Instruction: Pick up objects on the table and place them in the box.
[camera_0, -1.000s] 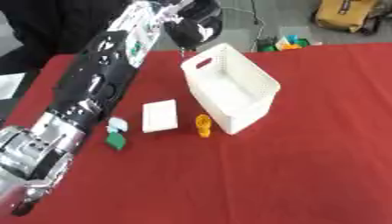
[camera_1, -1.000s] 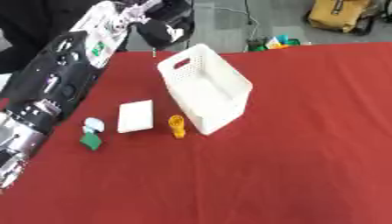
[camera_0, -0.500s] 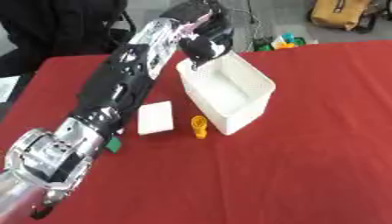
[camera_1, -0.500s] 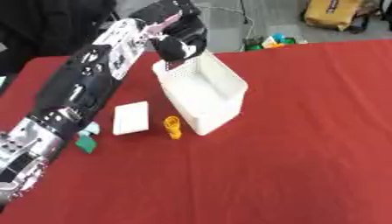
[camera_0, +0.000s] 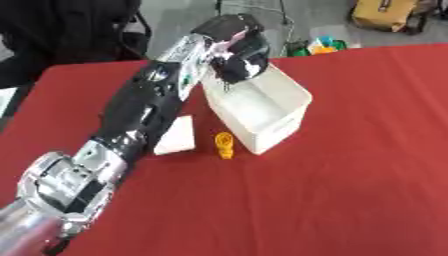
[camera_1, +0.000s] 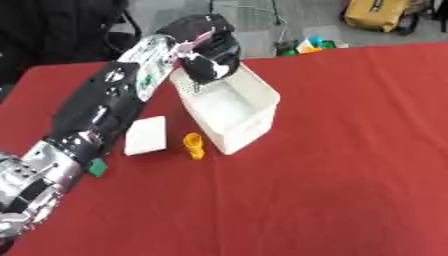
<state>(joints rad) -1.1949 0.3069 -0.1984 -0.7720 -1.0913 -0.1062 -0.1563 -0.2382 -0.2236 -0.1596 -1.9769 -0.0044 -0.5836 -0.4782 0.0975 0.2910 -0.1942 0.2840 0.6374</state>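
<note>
My left arm reaches up from the lower left, and my left hand (camera_0: 238, 56) hangs over the far left corner of the white box (camera_0: 278, 125). Whether it holds anything does not show. The box stands open-topped on the red table (camera_0: 367, 150), and its inside looks white and bare. A small yellow object (camera_0: 225, 145) lies just in front of the box's near left wall. A flat white square (camera_0: 178, 136) lies left of it, partly under my forearm. A small green object (camera_1: 96, 167) shows beside my arm. My right hand is out of sight.
Beyond the table's far edge sit small colourful items (camera_0: 319, 45) and a yellow bag (camera_0: 389, 12) on the floor. A dark chair (camera_0: 61, 30) stands at the far left. Red cloth stretches wide to the right of the box and in front of it.
My left hand has swung from beyond the box's far left corner to right over that corner and come lower. The things on the table lie where they were.
</note>
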